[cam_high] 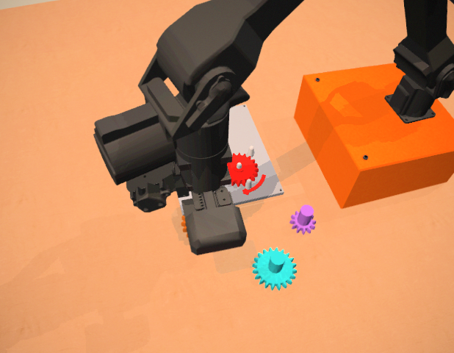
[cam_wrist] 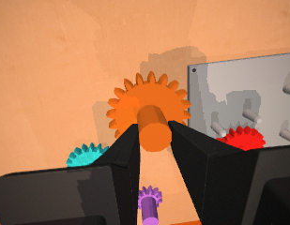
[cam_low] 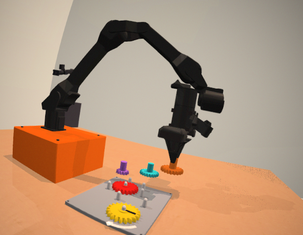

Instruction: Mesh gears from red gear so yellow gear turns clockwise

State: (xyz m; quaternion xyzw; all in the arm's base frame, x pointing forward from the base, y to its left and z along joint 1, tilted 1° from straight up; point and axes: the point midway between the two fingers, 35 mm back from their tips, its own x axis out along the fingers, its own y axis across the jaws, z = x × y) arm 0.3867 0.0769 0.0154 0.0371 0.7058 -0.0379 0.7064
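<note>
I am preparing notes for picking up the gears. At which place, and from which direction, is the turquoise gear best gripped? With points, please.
I would grip the turquoise gear [cam_high: 266, 274] [cam_low: 149, 173] [cam_wrist: 88, 156] by its upright post, coming from straight above. The post stands up from the middle of the flat toothed disc, so the jaws could likely close on its sides and stay above the teeth.
</note>
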